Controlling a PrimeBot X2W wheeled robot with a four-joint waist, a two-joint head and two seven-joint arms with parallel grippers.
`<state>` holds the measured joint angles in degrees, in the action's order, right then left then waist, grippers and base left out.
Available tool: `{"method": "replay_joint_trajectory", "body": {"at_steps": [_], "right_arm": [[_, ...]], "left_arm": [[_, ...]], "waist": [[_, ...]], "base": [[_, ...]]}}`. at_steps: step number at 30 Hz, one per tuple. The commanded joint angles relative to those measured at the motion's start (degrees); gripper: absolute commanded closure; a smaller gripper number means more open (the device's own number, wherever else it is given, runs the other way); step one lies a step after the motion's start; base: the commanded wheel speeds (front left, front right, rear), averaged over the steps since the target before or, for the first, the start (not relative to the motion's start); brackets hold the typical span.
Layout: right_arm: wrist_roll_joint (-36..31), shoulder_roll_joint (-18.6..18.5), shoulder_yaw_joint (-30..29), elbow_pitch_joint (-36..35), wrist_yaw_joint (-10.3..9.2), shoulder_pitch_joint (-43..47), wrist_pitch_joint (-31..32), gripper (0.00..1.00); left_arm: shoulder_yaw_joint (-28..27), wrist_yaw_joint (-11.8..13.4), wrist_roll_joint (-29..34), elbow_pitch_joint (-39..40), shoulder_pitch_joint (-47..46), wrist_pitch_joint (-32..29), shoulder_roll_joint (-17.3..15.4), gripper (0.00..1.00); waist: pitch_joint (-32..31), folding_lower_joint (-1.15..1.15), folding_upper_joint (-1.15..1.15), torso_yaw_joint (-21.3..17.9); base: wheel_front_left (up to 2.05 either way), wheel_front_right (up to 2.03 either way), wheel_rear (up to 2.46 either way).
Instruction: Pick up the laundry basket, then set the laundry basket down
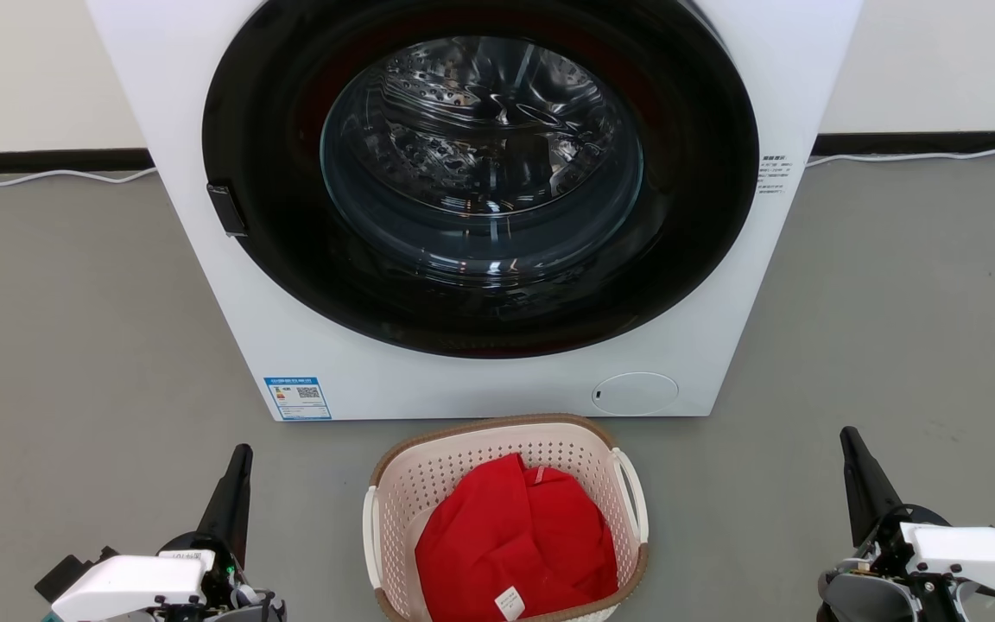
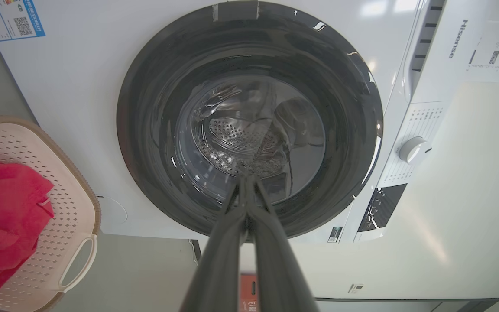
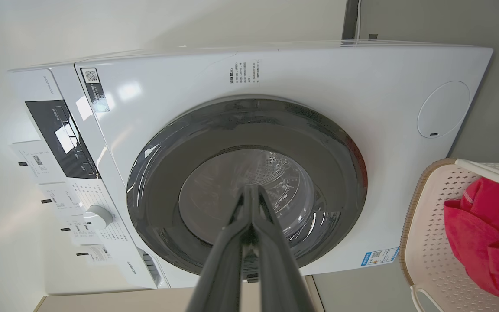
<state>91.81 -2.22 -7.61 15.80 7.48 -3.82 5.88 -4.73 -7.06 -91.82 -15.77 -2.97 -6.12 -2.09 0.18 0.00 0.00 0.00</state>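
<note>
The left end effector (image 1: 239, 462) rests at the lower left of the head view, its two dark fingers pressed together and holding nothing. The right end effector (image 1: 852, 445) mirrors it at the lower right, also pinched together on nothing. Between them, apart from both, the laundry basket (image 1: 428, 471) sits on the grey floor (image 1: 74, 345), just in front of the washer (image 1: 377, 389). A red cloth (image 1: 515, 536) with a small white tag (image 1: 510, 602) lies heaped inside the basket.

The head view alone takes in the whole basket, with its brown rim and a white loop handle (image 1: 633, 488) on each side. It also shows the blue label (image 1: 297, 397) and round hatch (image 1: 634, 393) low on the washer's front, and a pale cable (image 1: 48, 175) along the wall.

The left wrist view looks past the left end effector (image 2: 246, 182) at the closed door glass (image 2: 249, 138). One end of the basket (image 2: 59, 186) and some red cloth (image 2: 2, 208) sit at its edge. That view adds the white dial (image 2: 412, 149) and dark control panel (image 2: 381, 208).

The right wrist view has the right end effector (image 3: 251, 193) aimed at the same door. It shows the dial (image 3: 98, 216), the panel (image 3: 61, 134), the basket (image 3: 427, 242) and the cloth (image 3: 487, 234).
</note>
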Motion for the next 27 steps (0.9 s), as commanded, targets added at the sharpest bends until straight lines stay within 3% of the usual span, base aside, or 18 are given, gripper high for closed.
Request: {"method": "replay_joint_trajectory", "body": {"at_steps": [1,27], "right_arm": [[0.4,-0.7,1.1,-1.8,0.01,-2.4,0.6,1.0],[0.4,-0.7,1.1,-1.8,0.01,-2.4,0.6,1.0]], "left_arm": [[-1.8,-0.4,-0.4,1.7,-3.2,-0.4,-0.8,1.0],[-1.8,-0.4,-0.4,1.7,-3.2,-0.4,-0.8,1.0]], "waist": [[0.0,0.0,0.0,0.0],[0.0,0.0,0.0,0.0]], "base": [[0.0,0.0,0.0],[0.0,0.0,0.0]]}}
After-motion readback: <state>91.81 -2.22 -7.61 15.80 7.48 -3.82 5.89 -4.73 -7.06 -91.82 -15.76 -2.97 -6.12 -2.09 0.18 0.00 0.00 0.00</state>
